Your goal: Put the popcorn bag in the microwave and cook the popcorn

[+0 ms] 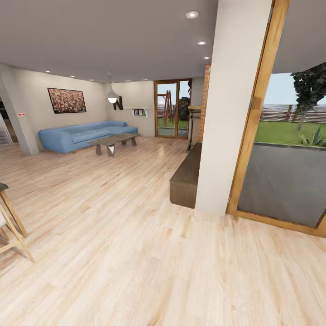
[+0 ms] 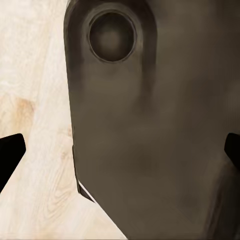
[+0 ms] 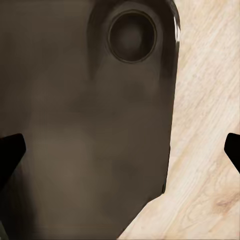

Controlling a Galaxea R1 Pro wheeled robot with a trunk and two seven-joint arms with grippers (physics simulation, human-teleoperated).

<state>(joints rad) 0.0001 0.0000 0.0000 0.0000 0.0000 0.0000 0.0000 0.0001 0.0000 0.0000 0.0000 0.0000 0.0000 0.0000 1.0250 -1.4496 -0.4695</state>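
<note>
Both wrist views are half blocked by a dark, smooth, rounded robot panel with a round recess, and its outline is sharp. The left tool shows just two black fingertips at opposite picture edges, spread wide, nothing between them but that panel and floor. The right tool is the same: fingertips far apart, holding nothing. Beyond each tool lies pale wood-grain plank floor, glossy and broad. Ahead stand a white pillar, a dark low bench, a blue sofa, a coffee table. A wooden stool is cut off by the frame. The glass door has a wood frame. The popcorn bag's place cannot be told.
</note>
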